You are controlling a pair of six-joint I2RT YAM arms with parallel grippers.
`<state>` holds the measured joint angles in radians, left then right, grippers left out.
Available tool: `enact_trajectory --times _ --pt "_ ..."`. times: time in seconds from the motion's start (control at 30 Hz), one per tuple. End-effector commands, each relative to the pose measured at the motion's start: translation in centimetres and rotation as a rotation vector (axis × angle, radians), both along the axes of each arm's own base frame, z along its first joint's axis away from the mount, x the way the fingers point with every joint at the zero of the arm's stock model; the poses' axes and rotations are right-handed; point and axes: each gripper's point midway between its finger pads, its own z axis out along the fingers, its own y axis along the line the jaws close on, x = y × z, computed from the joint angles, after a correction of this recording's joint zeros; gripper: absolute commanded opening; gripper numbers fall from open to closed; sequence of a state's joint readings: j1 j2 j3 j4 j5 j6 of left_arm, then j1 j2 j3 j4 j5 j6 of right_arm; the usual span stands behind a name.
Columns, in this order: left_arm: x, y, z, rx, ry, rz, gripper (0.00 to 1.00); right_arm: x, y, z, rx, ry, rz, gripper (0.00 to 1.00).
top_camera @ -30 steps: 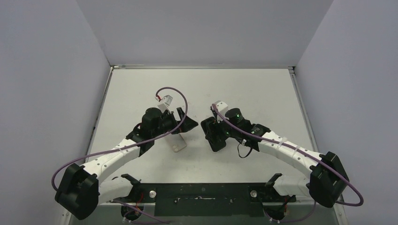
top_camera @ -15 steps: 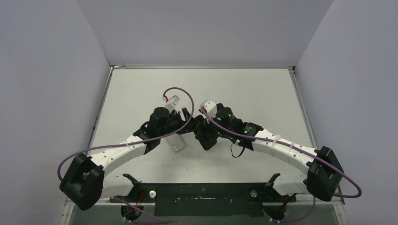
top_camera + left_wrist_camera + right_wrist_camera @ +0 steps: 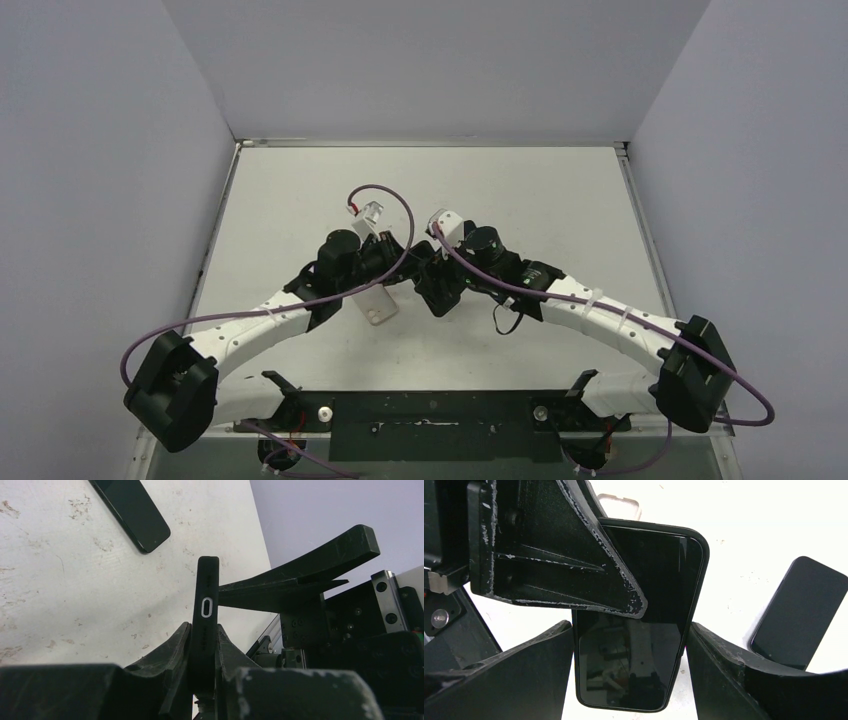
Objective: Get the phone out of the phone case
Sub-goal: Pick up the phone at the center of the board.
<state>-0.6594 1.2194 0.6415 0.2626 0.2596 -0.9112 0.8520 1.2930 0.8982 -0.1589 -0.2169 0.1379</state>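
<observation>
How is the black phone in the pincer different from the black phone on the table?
The black rectangular phone with the thick black rim is clamped in the left pincer; nothing touches the slim black phone. The rimmed phone is lifted off the white table; the slim one lies flat on it. Both are dark, glossy rectangles with rounded corners.

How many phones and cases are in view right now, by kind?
Black phone in black case, held in the left end effector: 1
Second black phone, flat on the table: 1
Clear case: 1
Total: 3
</observation>
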Motion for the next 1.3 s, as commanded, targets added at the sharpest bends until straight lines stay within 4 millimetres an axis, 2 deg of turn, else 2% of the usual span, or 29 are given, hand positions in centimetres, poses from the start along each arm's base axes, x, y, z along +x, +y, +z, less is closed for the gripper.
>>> enact_trajectory --times 0.0,0.07,0.27,0.37,0.57,0.67,0.87,1.07,1.27 --pt "1.4 0.2 5.8 -0.144 -0.116 0.076 0.00 1.2 1.3 7.8 0.215 -0.144 -0.039 0.63" --pt "1.7 0.6 6.8 -0.177 -0.130 0.109 0.00 1.3 1.0 8.6 0.243 -0.150 -0.062 0.73" --pt "2.6 2.4 9.3 -0.280 -0.135 0.217 0.00 1.4 -1.3 12.0 0.400 -0.209 -0.192 0.79" --pt "3.1 3.5 10.5 -0.329 -0.134 0.270 0.00 0.7 -2.4 12.4 0.472 -0.240 -0.211 0.82" --pt "3.6 5.4 12.2 -0.404 -0.138 0.345 0.00 -0.5 -4.8 13.1 0.552 -0.252 -0.268 0.99" --pt "3.3 5.7 13.7 -0.502 -0.142 0.345 0.00 -1.6 -4.6 12.8 0.582 -0.226 -0.216 0.99" --pt "2.9 5.5 15.6 -0.603 -0.145 0.310 0.00 -2.8 -3.5 12.2 0.770 -0.052 -0.155 0.93" --pt "2.3 5.7 16.9 -0.699 -0.149 0.289 0.00 -2.9 -3.7 12.9 0.956 0.055 -0.096 0.85" --pt "2.1 5.4 16.9 -0.734 -0.118 0.269 0.00 -3.1 -3.1 14.1 1.008 0.063 -0.031 0.77"
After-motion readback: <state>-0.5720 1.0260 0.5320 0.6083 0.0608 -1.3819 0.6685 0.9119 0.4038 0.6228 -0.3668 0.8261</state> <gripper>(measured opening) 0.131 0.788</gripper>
